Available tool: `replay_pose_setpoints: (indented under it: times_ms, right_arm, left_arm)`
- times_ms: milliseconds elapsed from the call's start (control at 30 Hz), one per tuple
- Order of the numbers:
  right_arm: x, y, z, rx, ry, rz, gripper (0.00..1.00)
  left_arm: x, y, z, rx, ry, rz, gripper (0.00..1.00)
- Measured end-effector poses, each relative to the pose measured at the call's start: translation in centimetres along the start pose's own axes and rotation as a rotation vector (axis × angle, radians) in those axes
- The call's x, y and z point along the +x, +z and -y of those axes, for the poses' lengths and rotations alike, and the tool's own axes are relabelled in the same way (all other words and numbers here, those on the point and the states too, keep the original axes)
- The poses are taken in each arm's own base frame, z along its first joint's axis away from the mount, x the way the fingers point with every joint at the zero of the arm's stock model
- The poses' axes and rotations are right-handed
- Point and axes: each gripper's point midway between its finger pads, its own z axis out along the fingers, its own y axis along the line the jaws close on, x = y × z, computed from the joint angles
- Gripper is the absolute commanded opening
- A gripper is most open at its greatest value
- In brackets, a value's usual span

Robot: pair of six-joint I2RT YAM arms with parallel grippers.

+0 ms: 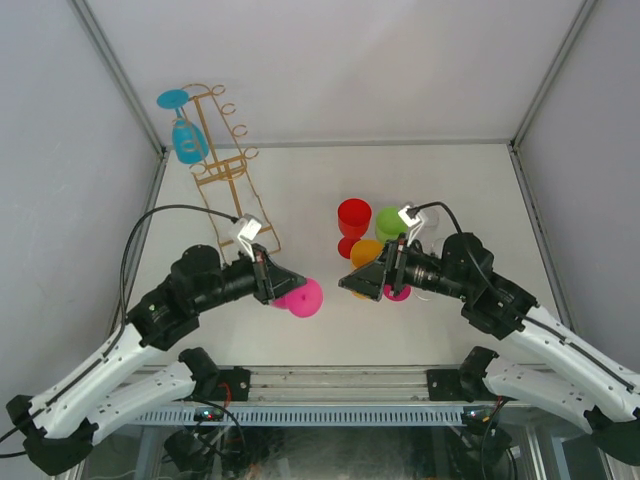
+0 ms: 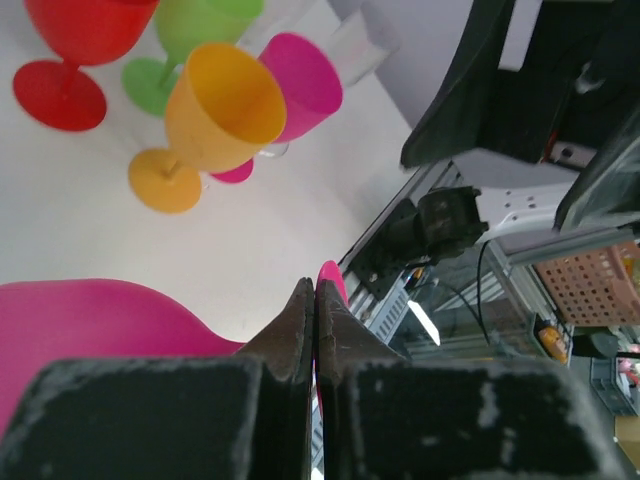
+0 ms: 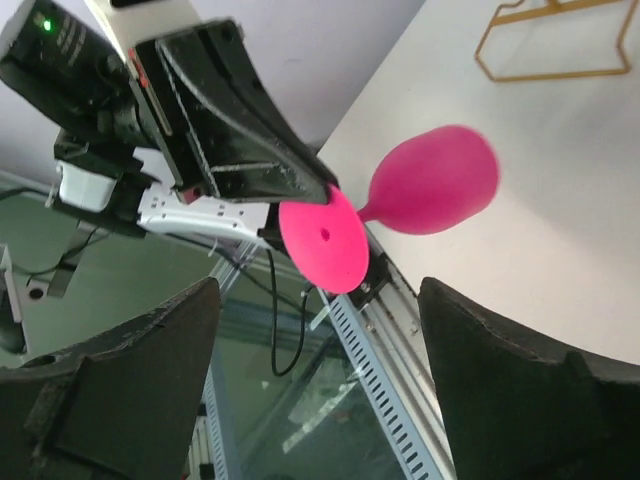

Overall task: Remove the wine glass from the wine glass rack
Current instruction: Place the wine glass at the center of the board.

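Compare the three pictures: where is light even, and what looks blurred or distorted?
Top external view: soft, even light, barely any shadow on the table; corner posts splay from lens distortion. Left wrist view: the left claw and the pink wine glass it pinches blur up close; the orange glass is sharper. Right wrist view: the right claw looms dark and soft.
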Motion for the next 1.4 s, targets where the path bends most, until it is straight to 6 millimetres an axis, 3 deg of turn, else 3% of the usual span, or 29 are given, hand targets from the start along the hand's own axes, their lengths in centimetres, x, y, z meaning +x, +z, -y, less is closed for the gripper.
replay_pose_setpoints:
  times_ms: [267, 667, 833, 1200, 1400]
  right_arm:
    - [1.6, 0.6, -1.5, -0.083, -0.007, -0.084, 0.7]
    - [1.5, 2.4, -2.2, -0.135, 0.017, -0.099, 0.52]
    - [1.2, 2.9, -3.1, -0.174, 0.042, -0.095, 0.48]
    - [1.0, 3.0, -4.1, -0.218, 0.063, -0.095, 0.25]
    - [1.2, 3.2, -4.4, -0.231, 0.076, -0.105, 0.18]
  left_arm:
    - [-2.7, 0.4, 2.7, 0.092, -0.001, 0.117, 0.0]
    - [-5.4, -1.2, 6.4, 0.249, 0.006, 0.238, 0.0]
    - [-5.3, -1.0, 6.4, 0.257, 0.006, 0.239, 0.0]
    - [-4.6, -0.7, 5.9, 0.249, 0.002, 0.225, 0.0]
    - [-4.6, -0.7, 5.9, 0.249, 0.002, 0.225, 0.0]
